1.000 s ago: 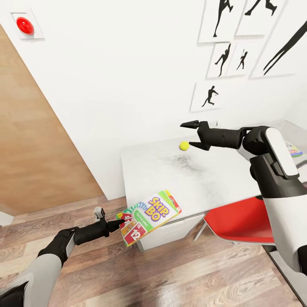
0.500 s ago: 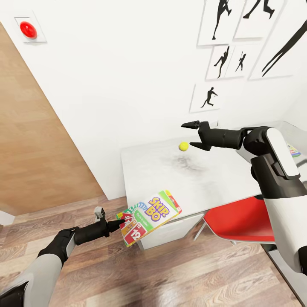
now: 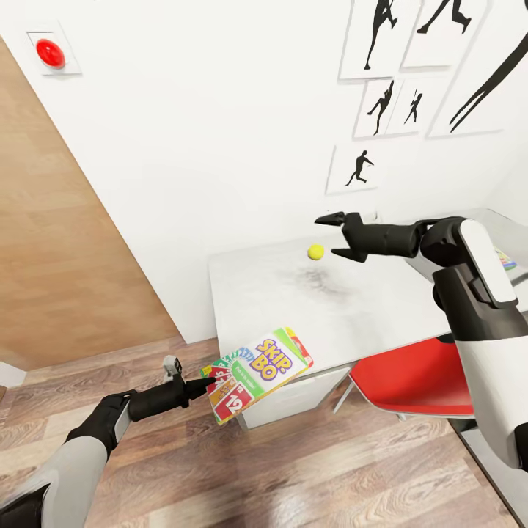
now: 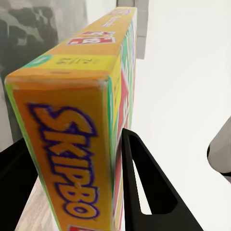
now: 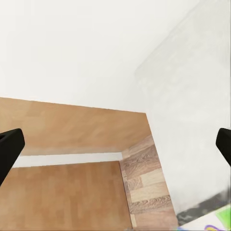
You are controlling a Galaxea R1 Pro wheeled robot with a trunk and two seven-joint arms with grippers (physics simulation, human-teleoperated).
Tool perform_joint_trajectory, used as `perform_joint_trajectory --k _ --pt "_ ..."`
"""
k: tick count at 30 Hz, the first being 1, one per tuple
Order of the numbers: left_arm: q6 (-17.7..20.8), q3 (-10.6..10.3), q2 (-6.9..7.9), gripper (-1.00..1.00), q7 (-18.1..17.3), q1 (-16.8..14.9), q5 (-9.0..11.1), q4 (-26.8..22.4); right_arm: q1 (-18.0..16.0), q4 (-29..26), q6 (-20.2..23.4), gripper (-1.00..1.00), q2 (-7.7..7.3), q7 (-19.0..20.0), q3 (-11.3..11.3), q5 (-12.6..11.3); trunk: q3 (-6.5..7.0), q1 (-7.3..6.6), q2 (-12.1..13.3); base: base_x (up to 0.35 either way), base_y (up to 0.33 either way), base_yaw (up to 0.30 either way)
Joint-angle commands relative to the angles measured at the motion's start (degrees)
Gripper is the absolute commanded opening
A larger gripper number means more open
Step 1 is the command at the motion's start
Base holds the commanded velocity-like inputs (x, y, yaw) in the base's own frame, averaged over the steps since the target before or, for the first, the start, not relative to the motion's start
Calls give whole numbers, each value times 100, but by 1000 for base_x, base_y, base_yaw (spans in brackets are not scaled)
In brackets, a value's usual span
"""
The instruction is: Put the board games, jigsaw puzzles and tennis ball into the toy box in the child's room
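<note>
My left gripper (image 3: 207, 386) is shut on one end of the SKIP-BO board game (image 3: 258, 372), holding it tilted in the air by the table's (image 3: 257, 293) front corner. Seen from the left wrist, the box edge (image 4: 72, 120) sits clamped between the black fingers (image 4: 144, 192). The tennis ball (image 3: 316, 251) rests on the table near the wall. My right gripper (image 3: 327, 235) is open just right of the ball, not touching it. Its gap (image 5: 115, 144) frames wall, floor and the table edge (image 5: 192, 110). The bed is out of view.
A red chair (image 3: 414, 378) is tucked under the table's front right. At the right edge, behind my right arm, lies a colourful flat thing (image 3: 506, 258); I cannot tell which toy it is. Wood floor (image 3: 293, 469) spreads below, and a wooden door panel (image 3: 59, 242) stands at left.
My right gripper has drawn slightly to the right, away from the tennis ball, still open. The left gripper and the SKIP-BO box have stayed put.
</note>
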Motion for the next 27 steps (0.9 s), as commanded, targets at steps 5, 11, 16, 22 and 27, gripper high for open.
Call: perform_joint_trajectory --k 5,11,16,22,27 --pt "45 13 -4 -100 -41 -6 -61 -11 -6 -10 79 100 -6 -711 -6 -90 -9 3 -10 0 0 0" --pt "87 -344 31 -100 -41 -7 -59 -35 19 -9 358 100 24 -858 -67 -391 -9 3 -10 0 0 0" --pt "94 -422 26 -100 -41 -13 -59 -38 36 -12 384 100 27 -873 -111 -489 -4 3 -10 0 0 0" --pt "229 -450 47 -100 -41 -33 -62 -52 37 -21 383 100 30 -873 -122 -507 41 3 -10 0 0 0" --pt "464 -454 63 -100 -41 -70 -67 -64 37 -21 379 100 32 -876 -122 -510 87 3 -10 0 0 0"
